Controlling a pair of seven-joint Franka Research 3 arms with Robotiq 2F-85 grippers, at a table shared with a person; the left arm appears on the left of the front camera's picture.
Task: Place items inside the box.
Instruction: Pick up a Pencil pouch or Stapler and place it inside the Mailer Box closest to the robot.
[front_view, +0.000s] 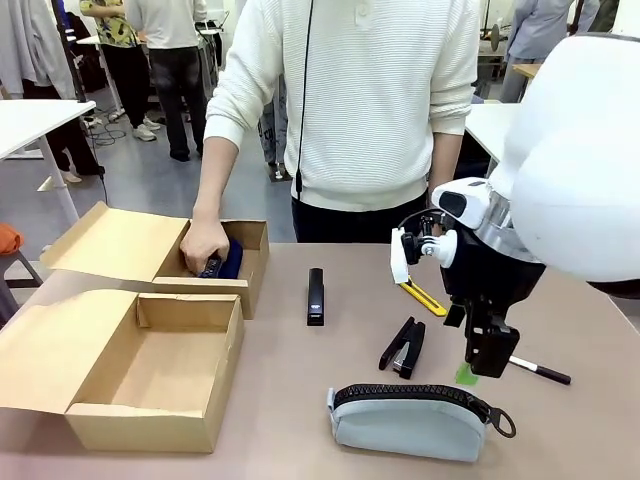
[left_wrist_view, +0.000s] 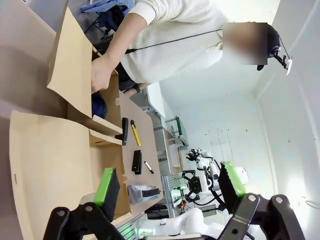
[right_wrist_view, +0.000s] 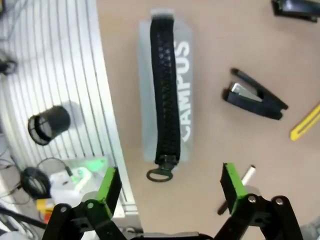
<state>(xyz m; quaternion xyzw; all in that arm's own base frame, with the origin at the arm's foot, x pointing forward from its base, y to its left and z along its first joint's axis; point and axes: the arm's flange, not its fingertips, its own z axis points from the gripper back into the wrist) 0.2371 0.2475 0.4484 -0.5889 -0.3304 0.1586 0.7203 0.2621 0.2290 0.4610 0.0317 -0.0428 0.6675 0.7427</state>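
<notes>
Right gripper (right_wrist_view: 170, 184) jaws apart, empty, above pouch (right_wrist_view: 165, 90) end. Centre over mid-length, straddling narrow width, before closing.

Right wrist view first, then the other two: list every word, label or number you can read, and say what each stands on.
"CAMPUS": white capitals on the light grey pencil pouch, running along its length.
Nothing else can be read: the stapler, the yellow utility knife, the larger cardboard box and the narrower cardboard box show no print that I can make out.
</notes>
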